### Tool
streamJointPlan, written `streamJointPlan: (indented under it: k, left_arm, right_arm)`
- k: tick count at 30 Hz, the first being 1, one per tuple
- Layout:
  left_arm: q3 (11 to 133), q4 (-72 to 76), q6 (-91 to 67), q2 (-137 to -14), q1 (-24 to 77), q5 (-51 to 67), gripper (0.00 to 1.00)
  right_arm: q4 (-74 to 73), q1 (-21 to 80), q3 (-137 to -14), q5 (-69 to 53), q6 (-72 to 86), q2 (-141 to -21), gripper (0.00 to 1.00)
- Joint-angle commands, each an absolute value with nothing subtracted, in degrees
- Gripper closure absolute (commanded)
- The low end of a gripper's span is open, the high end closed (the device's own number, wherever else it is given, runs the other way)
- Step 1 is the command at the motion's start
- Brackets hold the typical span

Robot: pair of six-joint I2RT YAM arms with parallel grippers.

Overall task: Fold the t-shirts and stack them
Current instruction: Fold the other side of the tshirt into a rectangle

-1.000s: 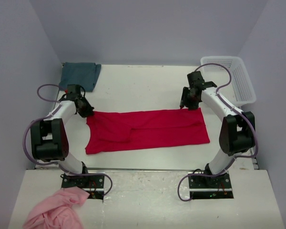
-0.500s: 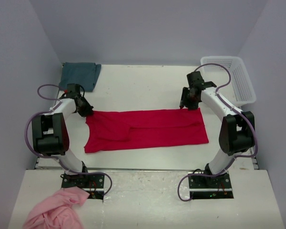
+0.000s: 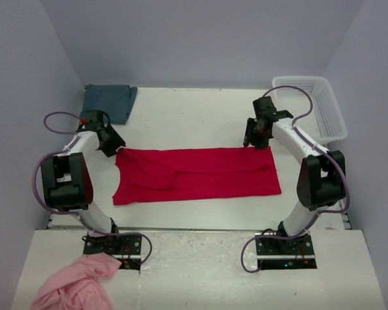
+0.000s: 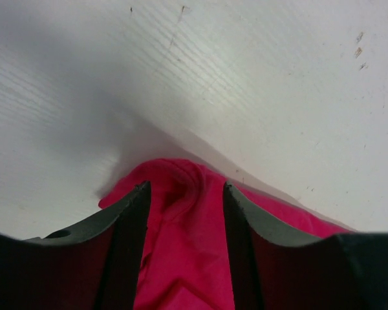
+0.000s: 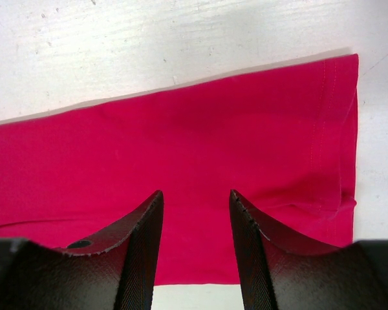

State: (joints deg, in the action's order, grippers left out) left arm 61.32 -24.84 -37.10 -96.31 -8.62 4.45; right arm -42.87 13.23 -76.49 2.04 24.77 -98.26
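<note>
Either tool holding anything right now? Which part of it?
Nothing held. Left tool stands open astride the bunched far-left corner of the red t-shirt, not pinching it. Right tool is open above the shirt near its far-right corner.

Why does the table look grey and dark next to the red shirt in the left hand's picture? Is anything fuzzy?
Left wrist view: a soft shadow greys the table beside the red shirt, and the near fingers look slightly blurred. Right wrist view: even light, hem stitching sharp. Top view: soft light, only faint shadows.
</note>
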Motion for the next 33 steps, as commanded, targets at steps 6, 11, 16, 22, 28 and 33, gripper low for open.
streamJointPlan:
  k: [6, 11, 16, 22, 28, 33]
  left_arm:
    - [55.29, -25.31, -35.69, -81.06, -3.71, 4.57, 0.54]
    - [53.44, -27.95, -32.35, -77.61, 3.16, 9.29, 0.92]
    - [54.93, -27.34, -30.15, -82.52, 8.6, 13.35, 1.0]
    - [57.13, -24.79, -31.02, -88.24, 15.55, 15.47, 1.0]
    - [57.57, -23.56, -31.29, -93.07, 18.54, 14.86, 1.0]
    - [55.99, -22.94, -31.82, -94.83, 19.6, 14.41, 1.0]
  right_arm:
    - [-43.5, 13.8, -78.49, 3.52, 24.17, -98.44, 0.53]
    - [-43.77, 13.97, -78.49, 4.13, 24.17, -98.35, 0.53]
    - [-44.12, 14.15, -78.84, 3.96, 24.26, -98.0, 0.53]
    - [-44.74, 14.24, -78.93, 5.01, 24.17, -97.21, 0.53]
    - [-44.82, 14.24, -78.93, 5.19, 24.26, -96.94, 0.53]
    - [-44.82, 14.24, -78.84, 5.54, 24.17, -97.21, 0.53]
